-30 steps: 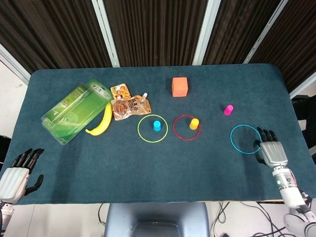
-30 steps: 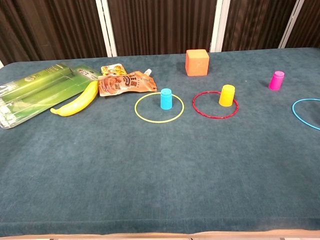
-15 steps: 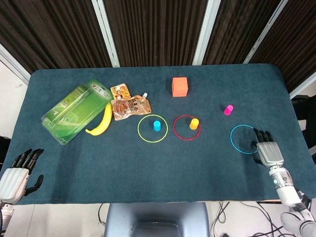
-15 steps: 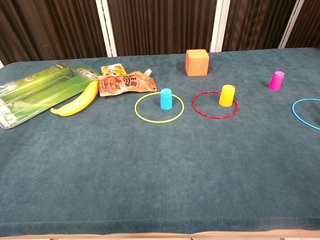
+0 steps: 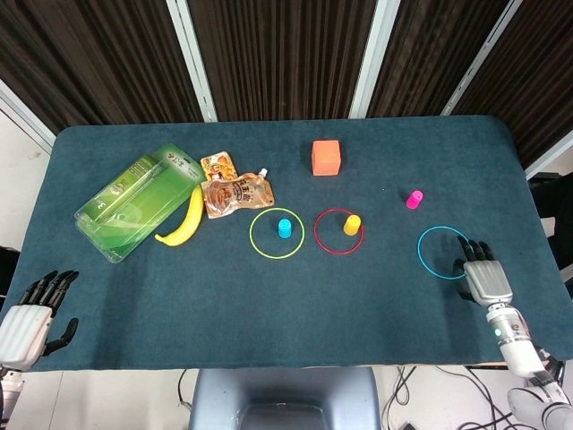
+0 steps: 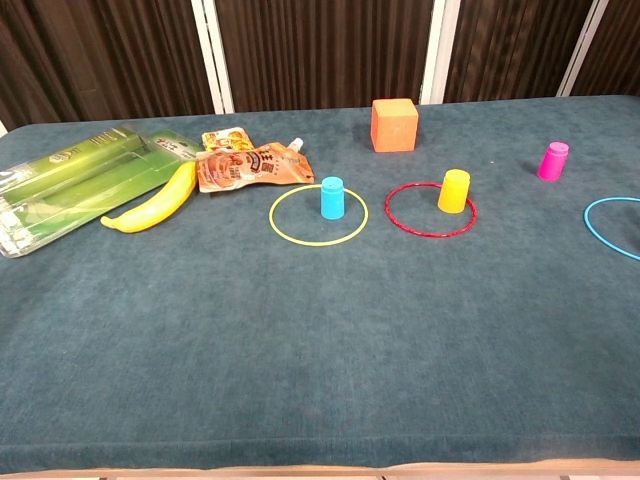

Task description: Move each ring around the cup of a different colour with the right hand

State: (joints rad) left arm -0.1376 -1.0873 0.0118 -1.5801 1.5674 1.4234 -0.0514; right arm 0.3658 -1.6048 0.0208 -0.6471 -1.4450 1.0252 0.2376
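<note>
The blue ring (image 5: 418, 253) lies flat on the table's right side, empty, and its left arc (image 6: 586, 216) shows at the chest view's edge. The pink cup (image 5: 414, 199) (image 6: 552, 160) stands beyond it, outside any ring. The yellow cup (image 5: 352, 224) (image 6: 453, 190) stands inside the red ring (image 5: 315, 231) (image 6: 387, 210). The blue cup (image 5: 284, 227) (image 6: 332, 197) stands inside the yellow ring (image 5: 251, 235) (image 6: 270, 215). My right hand (image 5: 486, 279) lies flat and open, its fingertips at the blue ring's near right edge. My left hand (image 5: 27, 324) is open off the front left corner.
An orange cube (image 5: 326, 157) (image 6: 394, 124) stands at the back centre. A banana (image 5: 182, 218) (image 6: 155, 200), a green package (image 5: 134, 202) and snack pouches (image 5: 235, 190) lie at the left. Dark panels stand behind the table.
My right hand has moved a little left and down, toward the blue ring. The blue ring and the other things have stayed put.
</note>
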